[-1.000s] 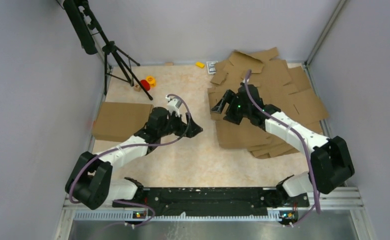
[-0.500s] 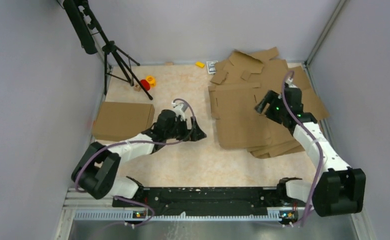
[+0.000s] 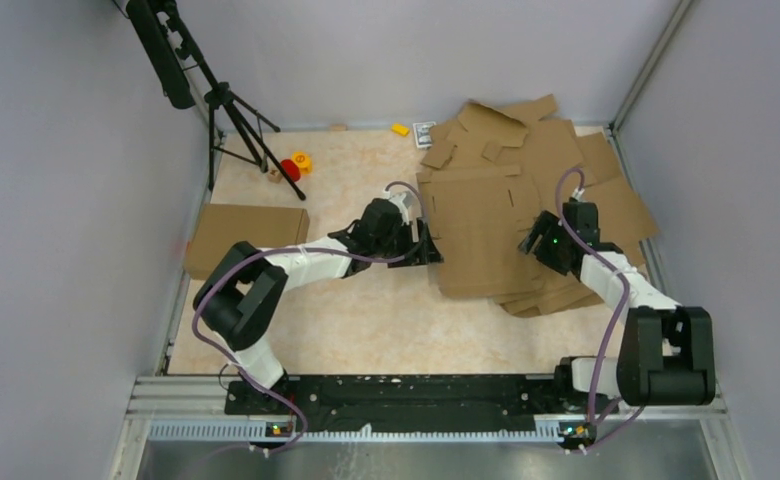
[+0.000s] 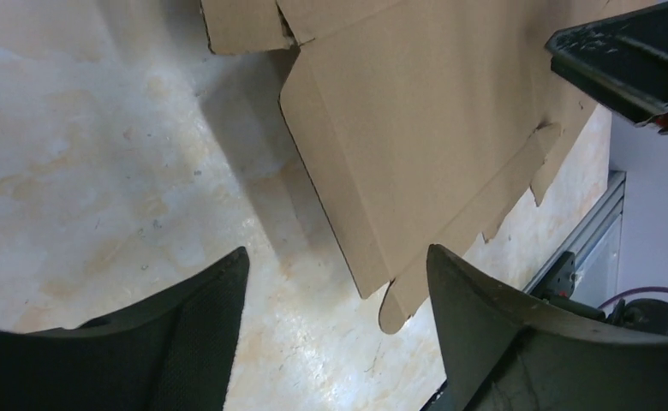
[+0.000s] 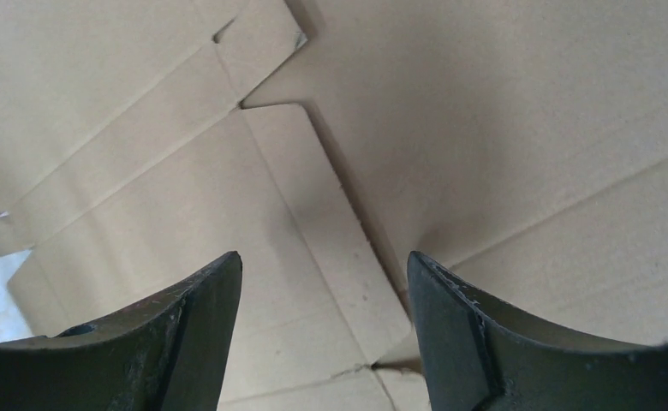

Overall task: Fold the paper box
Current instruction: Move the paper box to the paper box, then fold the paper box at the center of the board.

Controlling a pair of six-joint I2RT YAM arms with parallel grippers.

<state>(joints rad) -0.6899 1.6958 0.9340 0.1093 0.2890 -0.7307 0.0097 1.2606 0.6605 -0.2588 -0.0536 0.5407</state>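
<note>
The paper box is a flat brown cardboard blank (image 3: 481, 225) lying on top of a pile at the right of the table. My left gripper (image 3: 428, 250) is open and empty, low over the table at the blank's left edge. In the left wrist view (image 4: 337, 254) that edge and a rounded tab (image 4: 416, 128) lie just ahead of the fingertips. My right gripper (image 3: 532, 244) is open and empty, just above the blank's right side. Its wrist view (image 5: 324, 259) shows flaps and creases (image 5: 253, 214) between the fingers. It also shows in the left wrist view (image 4: 630, 60).
More flat blanks (image 3: 576, 165) are piled under and behind the top one, up to the right wall. A closed brown box (image 3: 246, 240) lies at the left edge. A tripod (image 3: 231, 110), red (image 3: 290, 168) and yellow (image 3: 302, 158) toys and a yellow piece (image 3: 399, 129) stand at the back.
My left arm has stretched right until its gripper reached the blank's left edge. My right gripper has moved from the blank's left side to its right side and come lower.
</note>
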